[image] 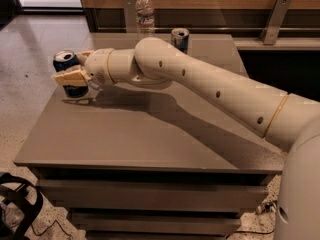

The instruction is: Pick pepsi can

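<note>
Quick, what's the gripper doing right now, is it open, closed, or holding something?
Gripper: at the pepsi can by the table's left edge; whether it is open or shut on the can cannot be told.

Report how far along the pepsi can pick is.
The reach looks done: the tool is at the pepsi can, near the left edge of the table. In hand: securing the can. Left: the lift. The can appears to sit at table level, with its shadow right beneath it.
</note>
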{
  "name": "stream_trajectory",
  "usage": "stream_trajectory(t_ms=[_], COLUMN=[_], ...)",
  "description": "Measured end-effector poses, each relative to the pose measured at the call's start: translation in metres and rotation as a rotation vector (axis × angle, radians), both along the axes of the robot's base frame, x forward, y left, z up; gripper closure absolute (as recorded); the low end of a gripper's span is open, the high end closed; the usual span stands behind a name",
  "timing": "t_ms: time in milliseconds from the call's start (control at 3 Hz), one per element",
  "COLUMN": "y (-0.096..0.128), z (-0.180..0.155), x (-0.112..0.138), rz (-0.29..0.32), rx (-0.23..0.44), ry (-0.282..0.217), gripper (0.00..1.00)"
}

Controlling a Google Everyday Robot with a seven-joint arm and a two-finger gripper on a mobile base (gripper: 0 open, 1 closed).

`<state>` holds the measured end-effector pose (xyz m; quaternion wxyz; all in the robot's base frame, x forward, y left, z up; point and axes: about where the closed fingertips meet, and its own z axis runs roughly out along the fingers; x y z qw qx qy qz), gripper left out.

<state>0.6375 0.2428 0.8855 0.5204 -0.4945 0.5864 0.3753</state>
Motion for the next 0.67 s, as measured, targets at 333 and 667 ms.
stream_trajectory(t_ms=[333,667], y=[0.0023,0.0045], z=[0.0000,0.0001], x=[-0.0013,-0.0026], rz=[0.004,0.008], rx=[0.000,0.000], ry=[0.000,0.000], gripper=[0.65,0.89])
